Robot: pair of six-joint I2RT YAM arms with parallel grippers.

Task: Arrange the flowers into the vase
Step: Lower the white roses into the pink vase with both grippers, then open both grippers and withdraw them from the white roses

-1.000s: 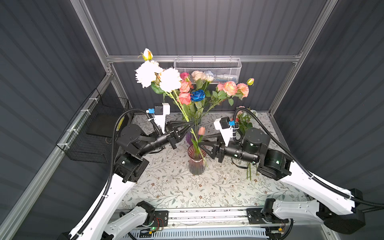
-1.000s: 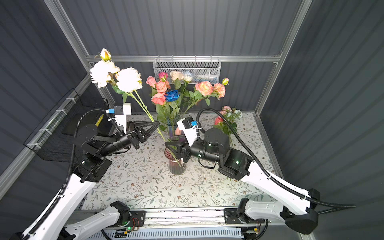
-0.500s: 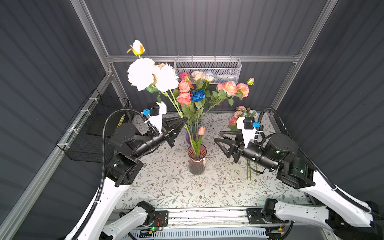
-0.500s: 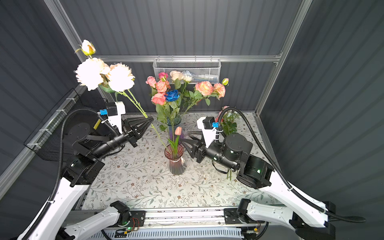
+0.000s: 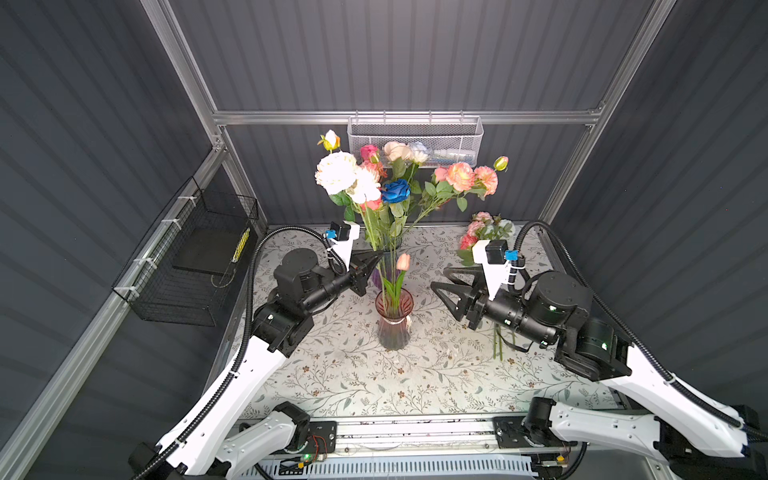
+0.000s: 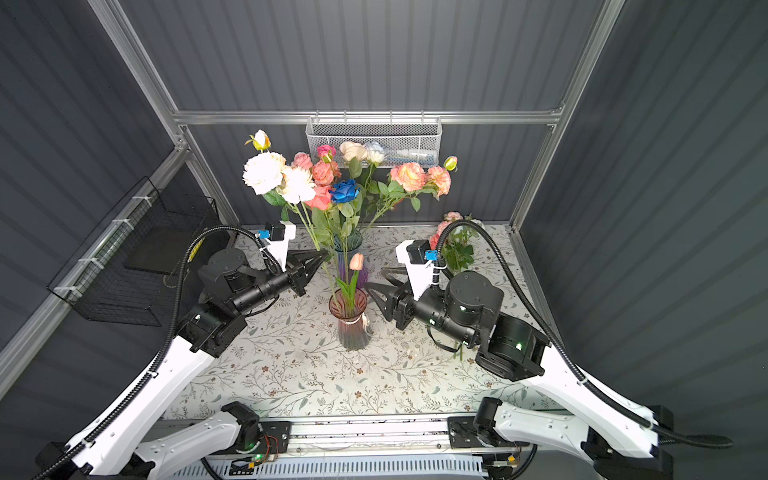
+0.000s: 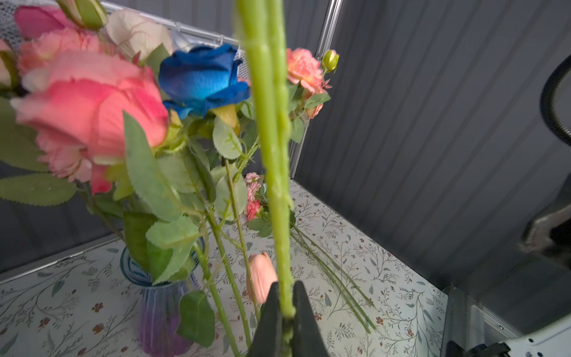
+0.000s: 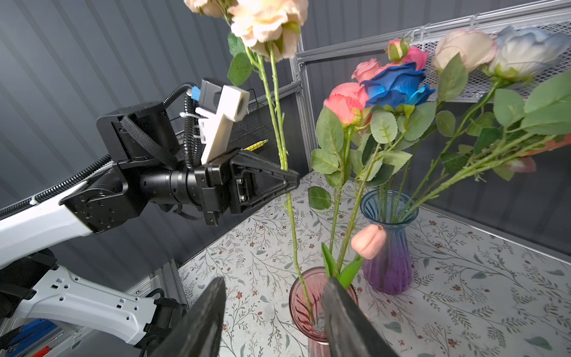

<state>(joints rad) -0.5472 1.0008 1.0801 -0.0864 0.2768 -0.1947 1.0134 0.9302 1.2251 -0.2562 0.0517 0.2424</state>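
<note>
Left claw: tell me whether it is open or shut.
Shut. In the left wrist view the left claw pinches the green stem of the white flowers, no gap either side.

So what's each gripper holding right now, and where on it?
Left gripper is shut on the white flower spray, pinching its green stem midway, below the blooms. Right gripper is open, holding nothing.

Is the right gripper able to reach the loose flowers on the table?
Probably yes: the right gripper, open and empty, is near the loose flowers; only its own arm overhangs their stems.
</note>
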